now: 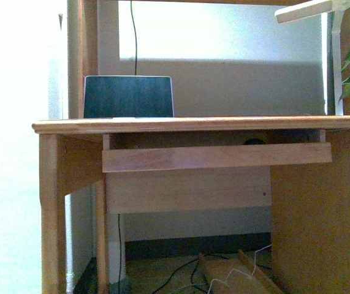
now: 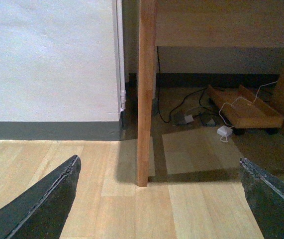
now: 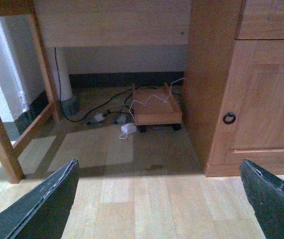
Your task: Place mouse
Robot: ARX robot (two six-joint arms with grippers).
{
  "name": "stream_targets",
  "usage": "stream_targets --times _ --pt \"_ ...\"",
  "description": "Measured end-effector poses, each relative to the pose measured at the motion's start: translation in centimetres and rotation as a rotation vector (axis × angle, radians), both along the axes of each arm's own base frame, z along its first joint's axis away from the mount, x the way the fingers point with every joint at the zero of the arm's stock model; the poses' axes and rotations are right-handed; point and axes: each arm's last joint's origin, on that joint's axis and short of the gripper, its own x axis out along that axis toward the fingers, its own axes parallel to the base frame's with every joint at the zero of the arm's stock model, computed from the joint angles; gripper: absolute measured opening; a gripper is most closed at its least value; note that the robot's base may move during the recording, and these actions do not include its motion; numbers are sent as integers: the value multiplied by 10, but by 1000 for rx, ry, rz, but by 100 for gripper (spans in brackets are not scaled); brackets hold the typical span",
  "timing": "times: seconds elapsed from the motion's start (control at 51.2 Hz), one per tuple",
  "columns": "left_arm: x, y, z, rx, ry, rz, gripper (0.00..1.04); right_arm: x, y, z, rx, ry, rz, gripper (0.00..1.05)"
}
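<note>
The left tool (image 2: pixel 157 159) is spread wide, empty. A dark flat laptop (image 1: pixel 128 97) sits upper left on the light wooden bench (image 1: pixel 193 124). Right of centre, the small dark grey rounded mouse (image 1: pixel 254 141) barely peeks over the pull-out tray's rail (image 1: pixel 216 157), mostly hidden. The right tool (image 3: pixel 158 161) is spread, empty. Placing looks either done or unstarted.

The mouse (image 1: pixel 254 141) shows only as a small, dark, rounded hump just above the front board of the pull-out tray (image 1: pixel 216 157) under the surface (image 1: pixel 193 124). It lies inside the tray, toward the tray's right end, in shadow. The board hides its lower body.
</note>
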Motion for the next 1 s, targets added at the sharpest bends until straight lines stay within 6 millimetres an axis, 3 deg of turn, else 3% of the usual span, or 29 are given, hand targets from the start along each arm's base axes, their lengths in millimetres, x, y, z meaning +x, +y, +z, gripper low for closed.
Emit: stream_targets --times 0.997 --pt "0 0 0 0 0 0 97 0 0 0 0 0 0 97"
